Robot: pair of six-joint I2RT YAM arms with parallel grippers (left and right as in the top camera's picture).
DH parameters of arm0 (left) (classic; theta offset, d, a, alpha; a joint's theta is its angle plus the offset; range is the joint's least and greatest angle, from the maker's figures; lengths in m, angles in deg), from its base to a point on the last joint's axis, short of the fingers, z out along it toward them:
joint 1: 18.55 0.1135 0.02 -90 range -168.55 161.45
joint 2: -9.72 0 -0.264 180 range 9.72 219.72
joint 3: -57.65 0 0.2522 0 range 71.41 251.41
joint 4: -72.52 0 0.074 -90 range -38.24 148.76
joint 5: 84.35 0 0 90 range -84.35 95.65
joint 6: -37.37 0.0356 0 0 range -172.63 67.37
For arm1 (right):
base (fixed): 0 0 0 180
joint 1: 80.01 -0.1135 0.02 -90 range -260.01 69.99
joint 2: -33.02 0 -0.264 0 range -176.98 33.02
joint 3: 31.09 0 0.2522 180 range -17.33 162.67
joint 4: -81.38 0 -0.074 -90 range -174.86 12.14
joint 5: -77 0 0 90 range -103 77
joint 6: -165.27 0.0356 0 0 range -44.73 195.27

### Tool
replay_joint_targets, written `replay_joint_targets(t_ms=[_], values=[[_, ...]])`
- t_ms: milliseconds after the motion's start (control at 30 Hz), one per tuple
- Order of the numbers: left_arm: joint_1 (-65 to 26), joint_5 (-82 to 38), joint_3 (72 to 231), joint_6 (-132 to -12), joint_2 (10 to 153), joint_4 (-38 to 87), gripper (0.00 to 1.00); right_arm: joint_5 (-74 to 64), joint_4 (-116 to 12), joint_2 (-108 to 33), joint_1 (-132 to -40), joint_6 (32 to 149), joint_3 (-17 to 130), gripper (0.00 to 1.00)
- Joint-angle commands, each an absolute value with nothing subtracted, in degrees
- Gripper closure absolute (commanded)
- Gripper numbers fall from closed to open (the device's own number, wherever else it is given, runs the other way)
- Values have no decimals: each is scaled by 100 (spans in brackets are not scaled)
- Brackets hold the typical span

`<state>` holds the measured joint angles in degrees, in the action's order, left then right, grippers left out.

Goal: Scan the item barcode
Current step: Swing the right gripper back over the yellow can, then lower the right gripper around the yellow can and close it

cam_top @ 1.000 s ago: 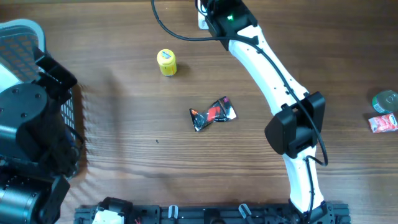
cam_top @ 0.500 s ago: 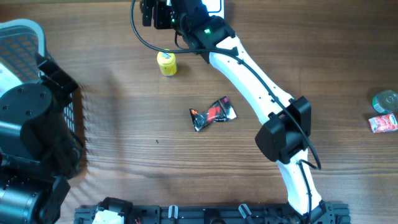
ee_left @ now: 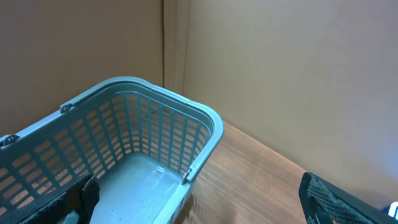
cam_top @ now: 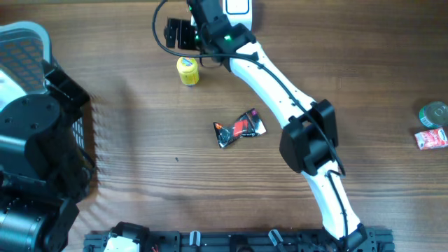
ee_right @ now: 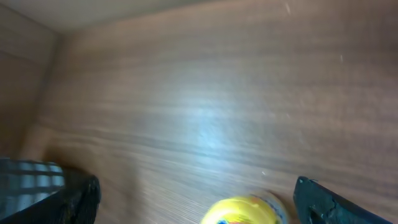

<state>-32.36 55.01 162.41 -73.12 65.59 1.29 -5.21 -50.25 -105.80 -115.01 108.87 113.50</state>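
My right gripper (cam_top: 180, 33) hangs over the far part of the desk (cam_top: 140, 154) with its 2 fingers spread as wide as they go and nothing between them. The yellow container (cam_top: 187, 71) stands on the desk just on the near side of the gripper, close but not touching. In the right wrist view the container (ee_right: 244, 213) shows at the bottom edge, between the 2 fingers and a little off centre. I take this to be the item to scan, and the wide opening as there so the fingers can straddle its round body.

Off to the gripper's right, at the far edge, is a white device (cam_top: 238, 7). I judge it to be the scanner, which would explain why the item lies within a short carry of it. I cannot see any barcode from here.

A black and red snack packet (cam_top: 239, 127) lies well behind the gripper, toward the arm's base, and is not in play.

My left gripper (ee_left: 208, 210) is also fully open and empty, held above the grey-blue basket (ee_left: 155, 124), parked clear of the right arm's reach, as I read it.
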Motion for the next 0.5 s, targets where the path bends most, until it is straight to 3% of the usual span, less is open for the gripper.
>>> replay_joint_targets(t_ms=[0, 467], values=[[-3216, 5390, 16237, -7410, 6537, 118, 0, -538, -4846, -10772, -11611, 10977, 11431, 0], [-3216, 5304, 16237, -7557, 6537, -116, 0, -1611, -3823, -10868, -11897, 11512, 11431, 1]])
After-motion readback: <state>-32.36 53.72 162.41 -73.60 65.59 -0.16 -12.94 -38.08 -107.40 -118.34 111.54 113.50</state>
